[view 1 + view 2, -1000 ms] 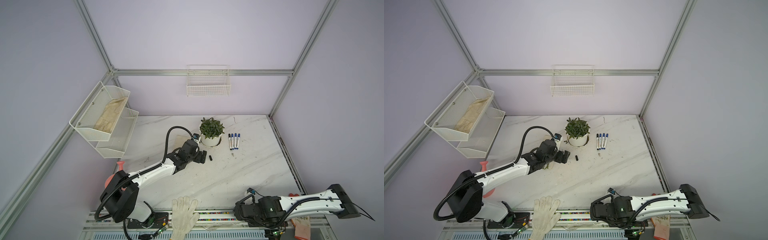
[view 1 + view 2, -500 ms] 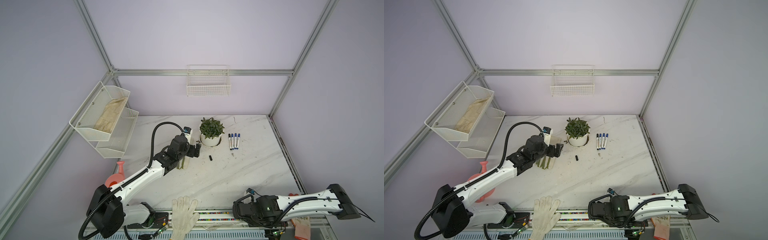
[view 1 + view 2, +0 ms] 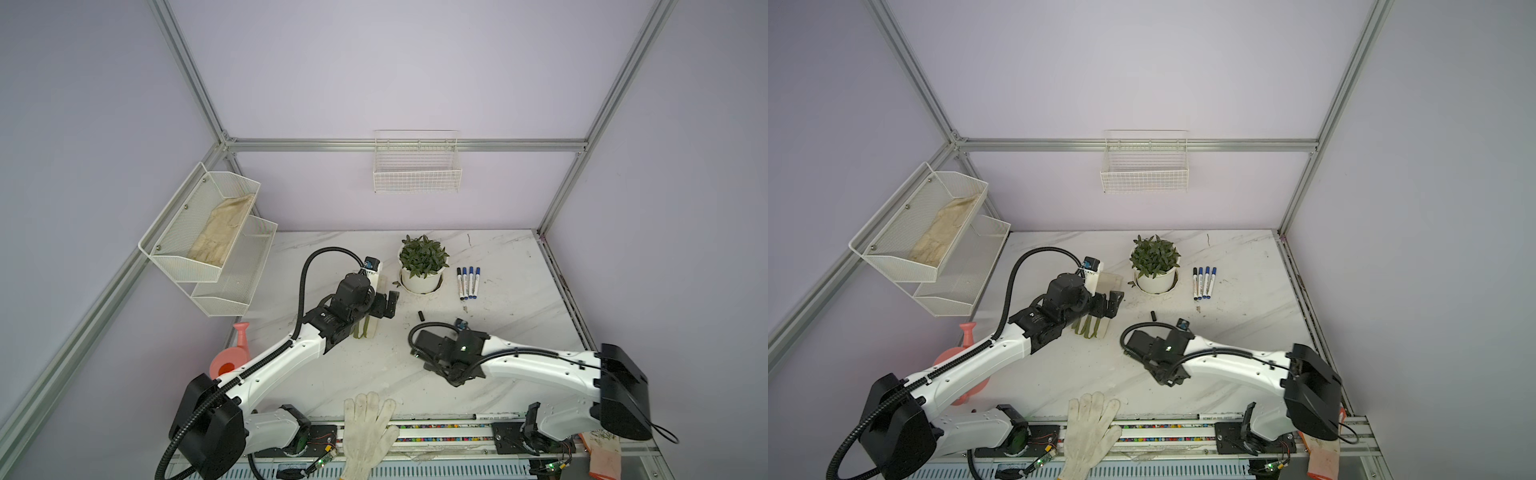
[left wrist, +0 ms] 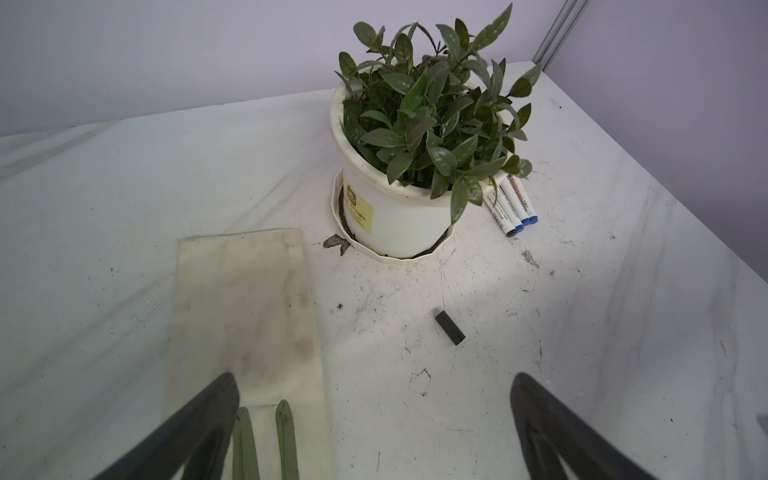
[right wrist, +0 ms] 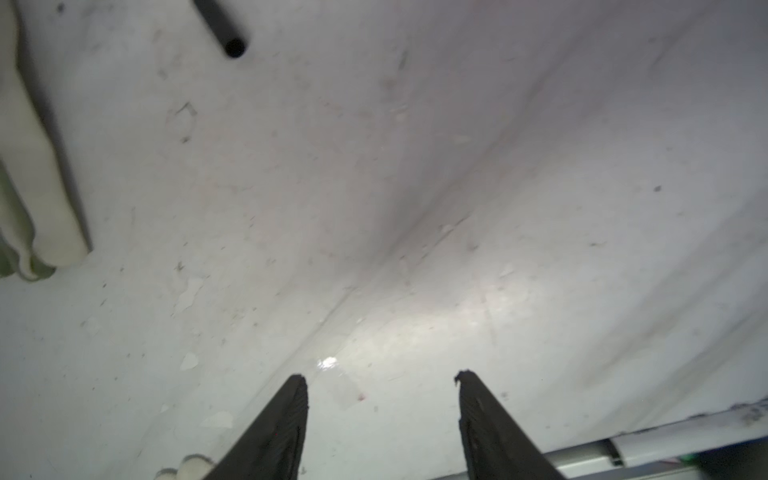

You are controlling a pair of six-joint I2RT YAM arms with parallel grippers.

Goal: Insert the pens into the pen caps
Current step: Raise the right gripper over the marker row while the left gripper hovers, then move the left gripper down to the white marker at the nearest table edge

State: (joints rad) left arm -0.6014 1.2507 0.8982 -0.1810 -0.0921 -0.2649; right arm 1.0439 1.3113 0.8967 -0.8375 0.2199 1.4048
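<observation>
Tabletop (image 3: 519, 324): four capped pens (image 3: 468, 282), one cap (image 3: 421, 316).

Same build both sides: white link shells with small dark screw holes, black joint housings. Fat corrugated black hose (image 3: 301, 291) on the left arm (image 3: 270, 369); thinner black cable loop (image 3: 410, 336) on the right arm (image 3: 536, 368). Black, tapered, ribbed right tool fingers (image 5: 286, 419).
</observation>
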